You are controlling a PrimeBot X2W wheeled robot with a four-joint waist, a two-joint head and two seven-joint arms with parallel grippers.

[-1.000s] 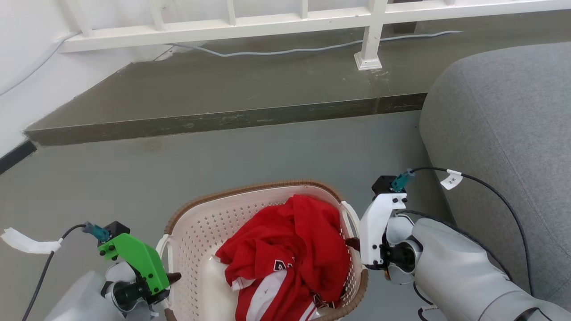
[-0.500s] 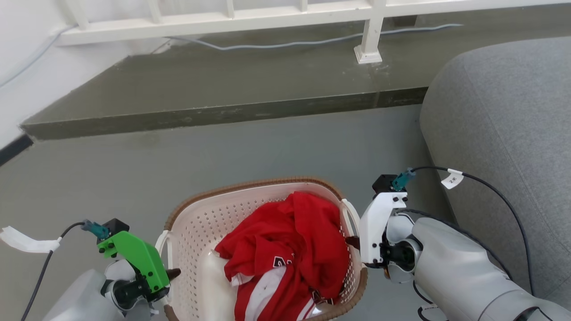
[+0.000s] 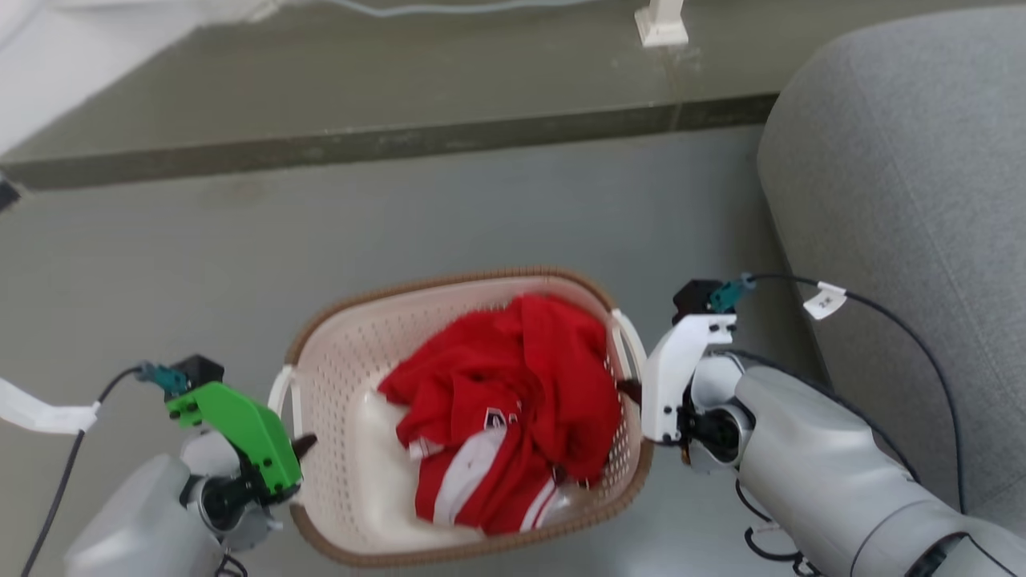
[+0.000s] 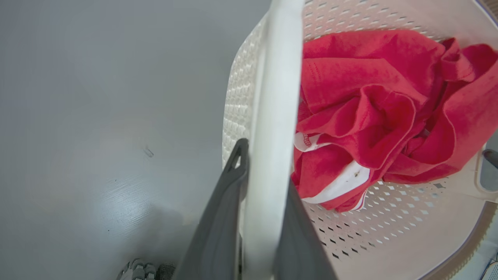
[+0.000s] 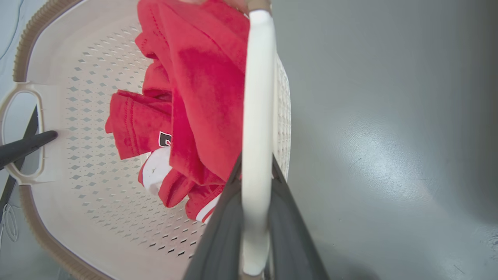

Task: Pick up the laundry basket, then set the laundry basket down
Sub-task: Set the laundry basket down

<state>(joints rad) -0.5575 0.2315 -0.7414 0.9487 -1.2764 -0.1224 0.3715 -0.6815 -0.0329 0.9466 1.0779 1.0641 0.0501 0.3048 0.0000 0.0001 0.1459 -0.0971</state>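
The laundry basket (image 3: 353,377), cream-white and perforated with a brown woven rim, sits low in the middle of the head view. A crumpled red and white garment (image 3: 513,401) lies in it. My left gripper (image 3: 300,445), under its green mount, is shut on the basket's left loop handle (image 4: 272,116). My right gripper (image 3: 629,390) is shut on the right loop handle (image 5: 255,116). In each wrist view the dark fingers (image 4: 221,217) clamp the white handle bar from both sides. I cannot tell whether the basket's bottom touches the floor.
A grey sofa (image 3: 906,160) rises close on the right, beside my right arm. A raised step edge (image 3: 385,140) crosses the far floor, with a white post foot (image 3: 661,24) on it. Grey floor (image 3: 481,216) lies open between the step and the basket.
The head camera has tipped downward, so the step and railing have slid up the picture and more of the basket shows. Both grippers hold the handles as before.
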